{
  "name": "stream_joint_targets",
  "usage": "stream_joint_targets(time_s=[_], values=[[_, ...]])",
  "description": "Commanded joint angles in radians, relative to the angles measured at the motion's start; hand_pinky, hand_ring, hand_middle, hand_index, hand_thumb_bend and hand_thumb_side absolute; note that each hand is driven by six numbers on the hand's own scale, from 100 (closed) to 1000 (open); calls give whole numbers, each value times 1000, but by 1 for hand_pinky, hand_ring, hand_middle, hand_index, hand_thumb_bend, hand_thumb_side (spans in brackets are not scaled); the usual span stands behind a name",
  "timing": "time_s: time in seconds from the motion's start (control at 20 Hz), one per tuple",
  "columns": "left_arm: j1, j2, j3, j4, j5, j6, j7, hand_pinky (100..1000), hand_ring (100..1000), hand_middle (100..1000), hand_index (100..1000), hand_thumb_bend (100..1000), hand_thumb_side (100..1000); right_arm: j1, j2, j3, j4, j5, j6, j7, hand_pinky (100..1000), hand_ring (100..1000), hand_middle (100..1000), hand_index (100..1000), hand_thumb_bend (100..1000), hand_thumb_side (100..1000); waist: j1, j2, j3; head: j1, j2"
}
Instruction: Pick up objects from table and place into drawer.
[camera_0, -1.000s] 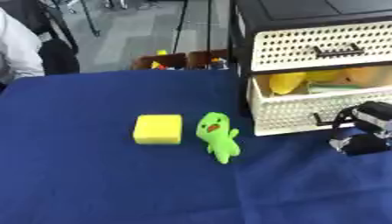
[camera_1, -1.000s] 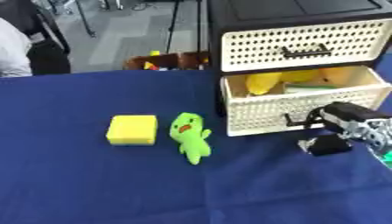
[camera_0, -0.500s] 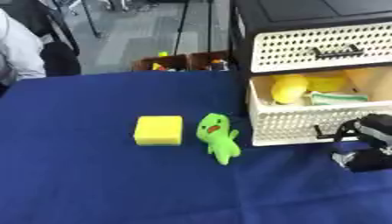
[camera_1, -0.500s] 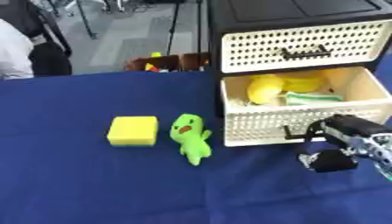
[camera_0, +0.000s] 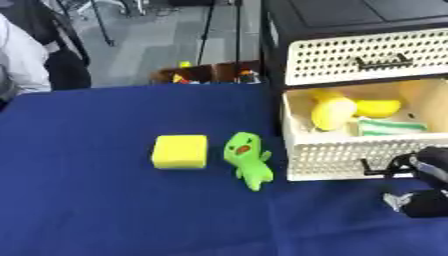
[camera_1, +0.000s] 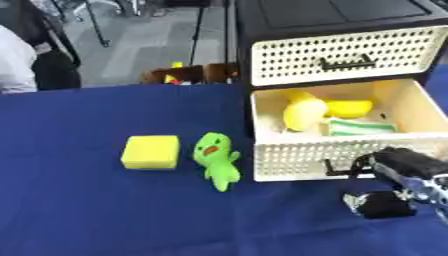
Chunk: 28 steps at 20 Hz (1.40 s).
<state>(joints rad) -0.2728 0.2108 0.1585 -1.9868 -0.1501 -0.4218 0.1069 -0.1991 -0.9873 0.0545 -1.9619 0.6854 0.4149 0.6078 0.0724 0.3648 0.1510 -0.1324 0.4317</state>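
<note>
An open cream perforated drawer (camera_1: 325, 157) sticks out of the black cabinet (camera_1: 328, 20); inside lie yellow objects (camera_1: 305, 111) and a green-and-white striped item (camera_1: 360, 127). My right hand (camera_1: 404, 171) is at the drawer's front, its fingers curled at the black handle (camera_1: 336, 168). A yellow block (camera_1: 150, 152) and a green plush toy (camera_1: 217, 159) lie on the blue table (camera_1: 105, 215), left of the drawer. My left hand shows in no view.
Above the open drawer is a shut drawer with a black handle (camera_1: 345, 63). A person (camera_0: 22, 65) stands at the table's far left edge. Beyond the table a box of small coloured things (camera_0: 210, 75) sits on the floor.
The lower drawer has slid further out towards me, showing more of its contents. My right hand has moved nearer with the handle. The block and plush toy stay put.
</note>
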Motion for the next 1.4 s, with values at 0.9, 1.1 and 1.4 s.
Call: stream_joint_targets(time_s=[0.9, 1.1, 1.4], values=[[-5, 6, 12, -13, -2, 6, -1, 524, 729, 734, 876, 139, 937, 21, 10, -46, -38, -28, -7, -53, 100, 267, 301, 849, 255, 685, -3, -14, -11, 8, -17], [-3, 6, 12, -13, -3, 6, -1, 524, 729, 735, 876, 140, 937, 13, 15, -56, -38, -45, -66, -114, 102, 315, 396, 942, 296, 757, -1, -14, -12, 8, -16], [-3, 6, 11, -13, -3, 6, -2, 525, 730, 735, 874, 138, 937, 12, 16, -59, -38, -13, -111, -151, 121, 338, 439, 967, 289, 799, -1, -14, -13, 6, -16]])
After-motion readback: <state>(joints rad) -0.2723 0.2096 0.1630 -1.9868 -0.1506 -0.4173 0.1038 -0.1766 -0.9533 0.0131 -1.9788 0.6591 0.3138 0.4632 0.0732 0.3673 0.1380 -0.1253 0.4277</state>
